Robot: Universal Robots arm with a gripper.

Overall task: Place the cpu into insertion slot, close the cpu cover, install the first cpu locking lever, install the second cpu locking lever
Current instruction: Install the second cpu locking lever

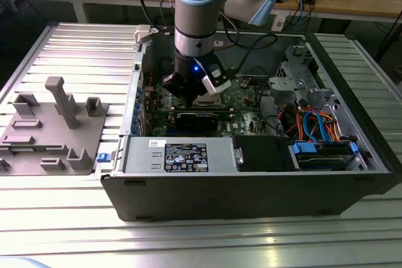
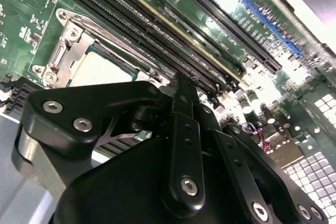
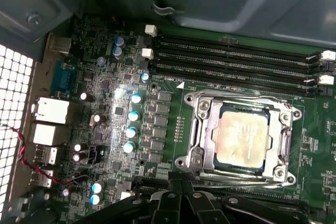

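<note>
The first wrist view looks straight down on the green motherboard [image 3: 105, 103]. There the cpu [image 3: 242, 138] lies flat in the insertion slot [image 3: 220, 114], its pale, slightly tarnished metal top showing through the window of the cpu cover [image 3: 202, 129], which is down over it. A thin locking lever [image 3: 236, 95] runs along the cover's edge on the side of the long black memory slots [image 3: 236, 56]; whether it is latched cannot be told. Round silver-topped capacitors [image 3: 135, 115] stand in a column beside the socket, well apart from it, and the metal rear ports [image 3: 50, 111] sit at the board's edge by a perforated case wall.

The second wrist view sees the same socket obliquely: a corner of the cpu [image 2: 100, 69] and the cpu cover [image 2: 65, 51] show past the claw [image 2: 178, 98], whose black linkage and bolts take up the near part of the picture. Its fingers seem drawn close together over the socket's edge, holding nothing visible, though I cannot tell for certain whether they are clenched.

The exterior view gives the wider scene: an open computer case [image 1: 251, 186] on a ribbed metal desk [image 1: 81, 48], a grey fixture block [image 1: 53, 127] at the exterior view's left, blue cables [image 1: 317, 123] at its right. The arm [image 1: 198, 10] drops nearly vertically into the case, with the claw [image 1: 200, 92] low over the board.
</note>
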